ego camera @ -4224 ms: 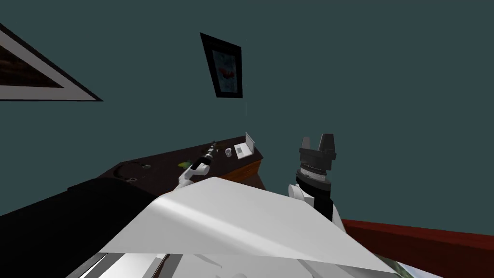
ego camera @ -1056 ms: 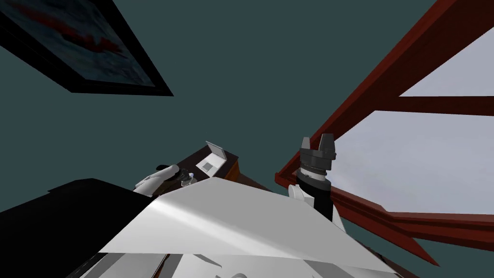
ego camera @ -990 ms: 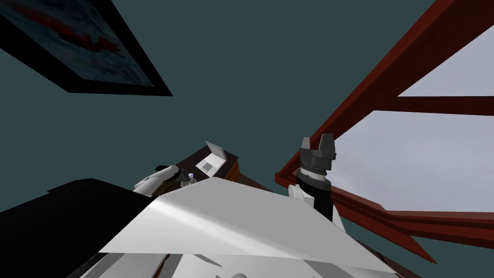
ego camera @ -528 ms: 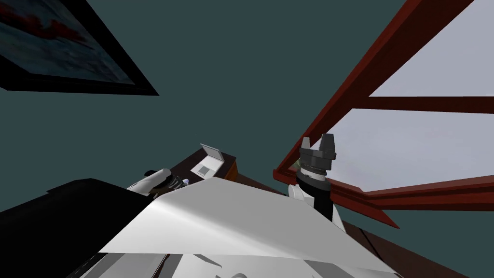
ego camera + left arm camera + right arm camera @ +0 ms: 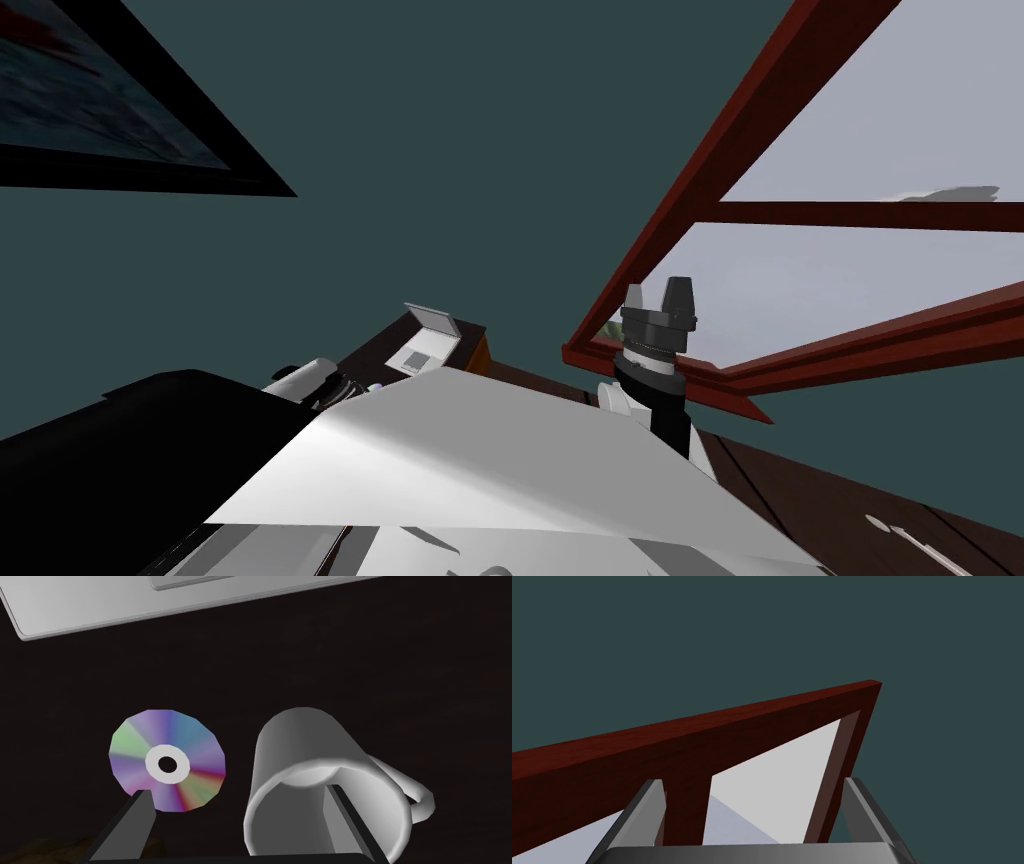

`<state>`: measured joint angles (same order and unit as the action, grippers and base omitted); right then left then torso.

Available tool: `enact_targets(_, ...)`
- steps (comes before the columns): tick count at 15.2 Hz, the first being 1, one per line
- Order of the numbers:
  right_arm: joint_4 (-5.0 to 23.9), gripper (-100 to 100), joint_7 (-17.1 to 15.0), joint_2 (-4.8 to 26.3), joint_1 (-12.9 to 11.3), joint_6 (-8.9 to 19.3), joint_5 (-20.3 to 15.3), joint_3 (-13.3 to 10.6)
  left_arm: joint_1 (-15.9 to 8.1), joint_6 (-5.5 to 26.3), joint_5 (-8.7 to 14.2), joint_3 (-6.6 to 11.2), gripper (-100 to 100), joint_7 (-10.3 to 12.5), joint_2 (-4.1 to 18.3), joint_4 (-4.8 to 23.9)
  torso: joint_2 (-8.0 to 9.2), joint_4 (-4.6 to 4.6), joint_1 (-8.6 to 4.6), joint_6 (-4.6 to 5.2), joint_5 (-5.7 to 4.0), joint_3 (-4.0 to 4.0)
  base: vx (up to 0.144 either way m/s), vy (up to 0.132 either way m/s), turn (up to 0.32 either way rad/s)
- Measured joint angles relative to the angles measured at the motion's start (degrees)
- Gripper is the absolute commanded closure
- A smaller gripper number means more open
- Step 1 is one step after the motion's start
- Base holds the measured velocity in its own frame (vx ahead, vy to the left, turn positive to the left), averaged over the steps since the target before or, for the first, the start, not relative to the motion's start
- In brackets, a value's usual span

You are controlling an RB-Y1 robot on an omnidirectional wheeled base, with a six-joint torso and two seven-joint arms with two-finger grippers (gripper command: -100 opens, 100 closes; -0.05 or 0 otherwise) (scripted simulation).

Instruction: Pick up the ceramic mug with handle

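Observation:
A plain white mug (image 5: 300,761) with a loop handle (image 5: 417,796) stands on a dark desk top (image 5: 350,661), its mouth facing my left hand. My left gripper (image 5: 237,813) is open over the mug's rim. One finger (image 5: 340,821) reaches down inside the mug's mouth. The other finger (image 5: 132,821) is outside, by a rainbow disc (image 5: 167,760), so the mug's wall lies between the two. In the head view my left forearm (image 5: 305,378) lies low by the desk. My right gripper (image 5: 655,295) is raised and open, holding nothing.
A grey laptop (image 5: 150,596) lies just beyond the disc and mug; it stands open on the desk's far end (image 5: 428,340). A red-brown window frame (image 5: 690,220) is on the right, a dark picture frame (image 5: 150,170) on the teal wall.
My head view has swung, so the window slides further in and the picture moves off to the left. My left forearm has sunk lower and leftward toward the chest's edge.

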<state>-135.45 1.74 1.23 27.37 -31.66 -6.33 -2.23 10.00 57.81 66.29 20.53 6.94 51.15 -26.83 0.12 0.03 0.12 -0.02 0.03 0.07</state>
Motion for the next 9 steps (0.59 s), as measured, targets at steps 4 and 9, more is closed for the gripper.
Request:
enact_targets(4,0.0,0,0.0,0.0,0.0,0.0,0.0,0.0,-0.4,1.3,1.2,0.32,-100,-0.7,0.5,3.1,-0.05,-0.01,-0.09,0.0,-0.02,-0.03,-0.01,0.013,-0.051)
enact_targets(9,0.0,0,0.0,0.0,0.0,0.0,0.0,0.0,-1.2,3.4,2.6,0.56,-100,-1.2,1.3,7.5,-0.05,-0.01,-0.05,-0.01,-0.01,-0.03,-0.014,0.021,-0.079)
